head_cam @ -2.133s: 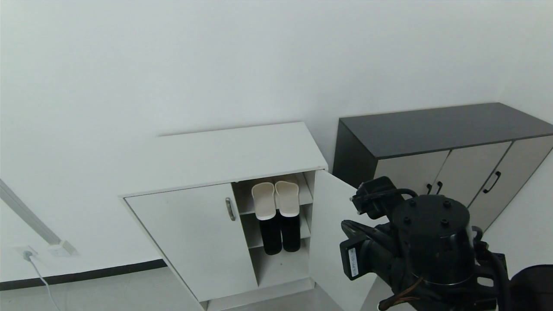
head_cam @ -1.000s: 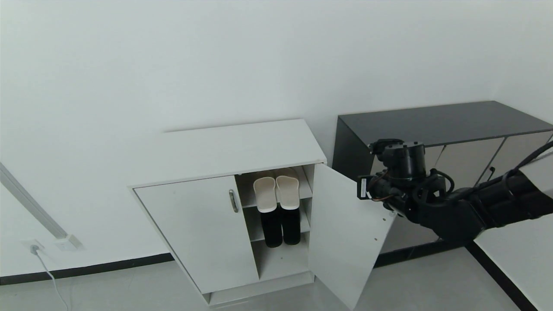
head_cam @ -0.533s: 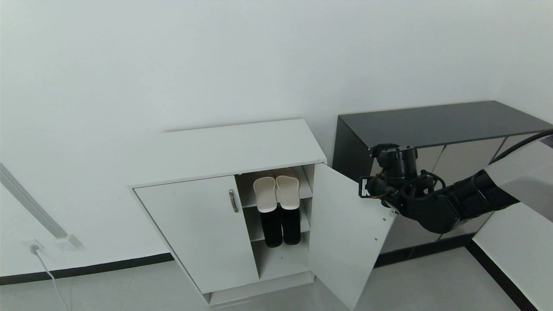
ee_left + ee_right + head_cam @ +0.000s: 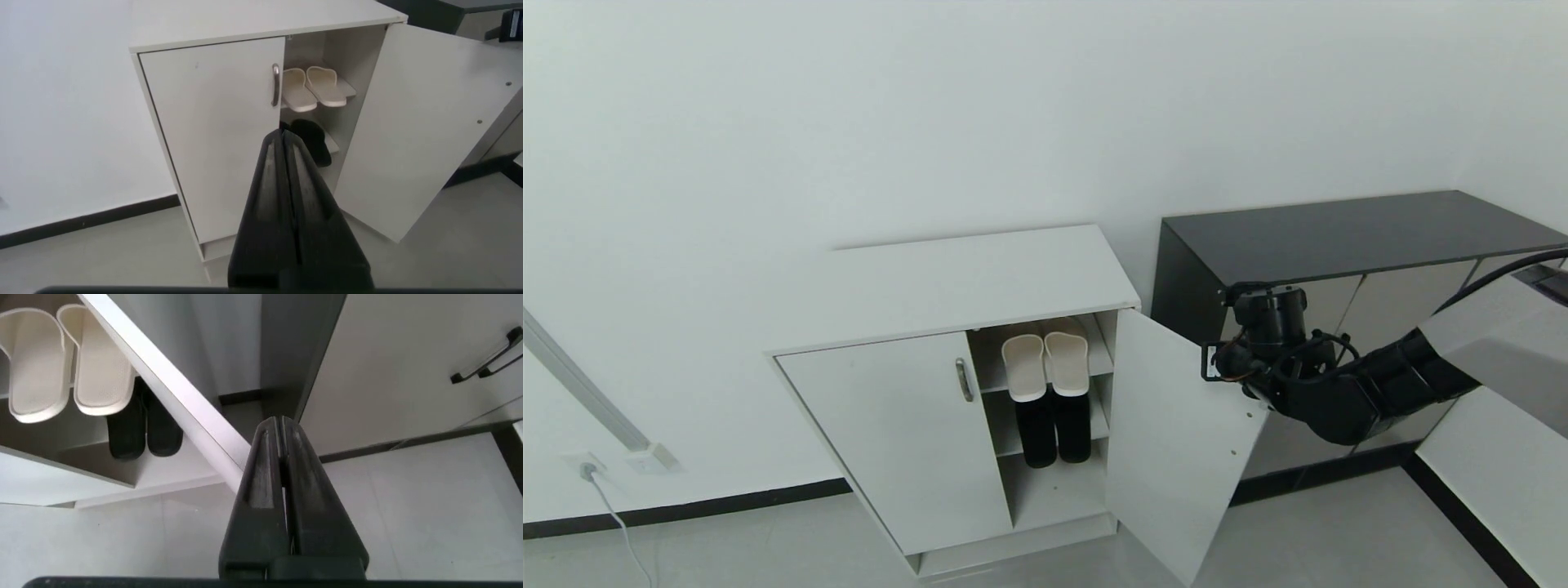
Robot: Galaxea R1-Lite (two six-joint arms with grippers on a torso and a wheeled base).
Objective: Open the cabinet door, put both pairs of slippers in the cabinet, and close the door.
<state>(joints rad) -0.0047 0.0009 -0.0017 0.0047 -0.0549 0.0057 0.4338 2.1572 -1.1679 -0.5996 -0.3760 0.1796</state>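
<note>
The white cabinet (image 4: 980,278) has its right door (image 4: 1176,441) swung open and its left door (image 4: 890,441) closed. Inside, a cream pair of slippers (image 4: 1045,367) lies on the upper shelf and a black pair (image 4: 1054,433) on the shelf below. My right gripper (image 4: 280,429) is shut and holds nothing; it sits just behind the open door's top edge (image 4: 163,400), on its outer side. My left gripper (image 4: 282,139) is shut and empty, held back from the cabinet front, facing the left door's handle (image 4: 275,85).
A black-topped cabinet (image 4: 1339,237) with grey doors and dark handles (image 4: 490,363) stands close to the right of the open door. A wall socket with a cable (image 4: 584,472) is at the far left. Grey floor (image 4: 1298,547) lies open in front.
The head camera shifted early on. My right arm went from close before the camera out to the open door's outer top edge, then settled slightly lower. The door and slippers kept still.
</note>
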